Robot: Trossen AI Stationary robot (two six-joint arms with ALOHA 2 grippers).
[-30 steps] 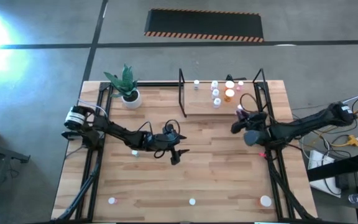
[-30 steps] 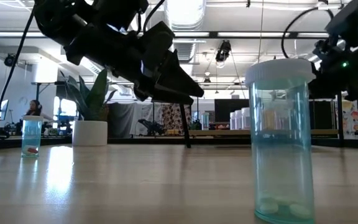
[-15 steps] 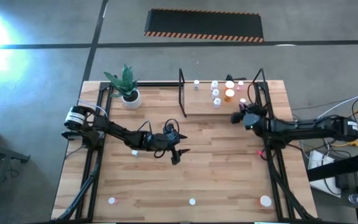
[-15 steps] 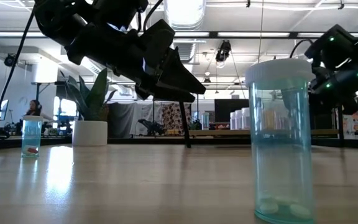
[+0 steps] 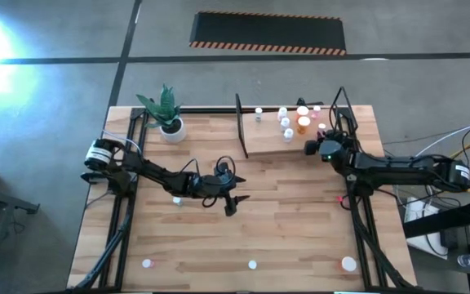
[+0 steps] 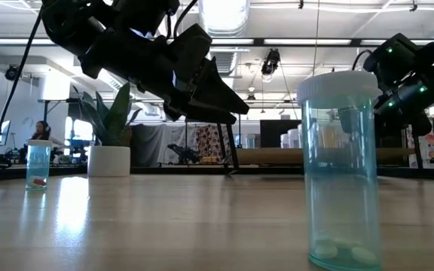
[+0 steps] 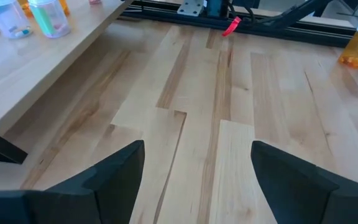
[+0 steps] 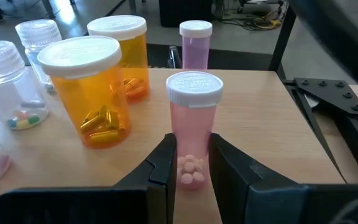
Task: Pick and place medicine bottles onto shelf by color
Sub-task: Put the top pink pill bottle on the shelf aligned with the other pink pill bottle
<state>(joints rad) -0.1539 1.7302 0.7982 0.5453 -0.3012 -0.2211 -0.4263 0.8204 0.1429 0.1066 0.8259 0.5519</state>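
The shelf (image 5: 269, 140) stands at the table's far right and carries several medicine bottles: two orange ones (image 8: 92, 93), a pink one (image 8: 196, 43) and clear ones (image 8: 5, 87). My right gripper (image 8: 191, 155) is at the shelf's near right corner (image 5: 311, 148), shut on a pink bottle (image 8: 193, 118) with a white cap. My left gripper (image 5: 233, 204) hangs open over the middle of the table, with nothing between its fingers (image 7: 197, 155). My right gripper pinches the pink bottle's lower body (image 8: 191, 163) between its two fingers, one on each side. The fingers come in nearly level, slanting slightly down, from the table's front. The bottle stands upright over the shelf board; whether its bottom rests on the board I cannot tell.
Loose bottles stand near the table's front edge (image 5: 147, 263) (image 5: 252, 264) (image 5: 348, 263), and one stands by the left arm (image 5: 177, 200). A tall blue-green bottle (image 6: 341, 165) stands close to the low camera. A potted plant (image 5: 168, 118) sits far left. Black frame rails (image 5: 357, 204) run along both sides.
My right hand has swung toward the table's far edge and turned, so that it now points toward that edge, over the shelf. Its fingers have stayed shut on the pink bottle, which has moved with the hand. The shelf has shifted slightly.
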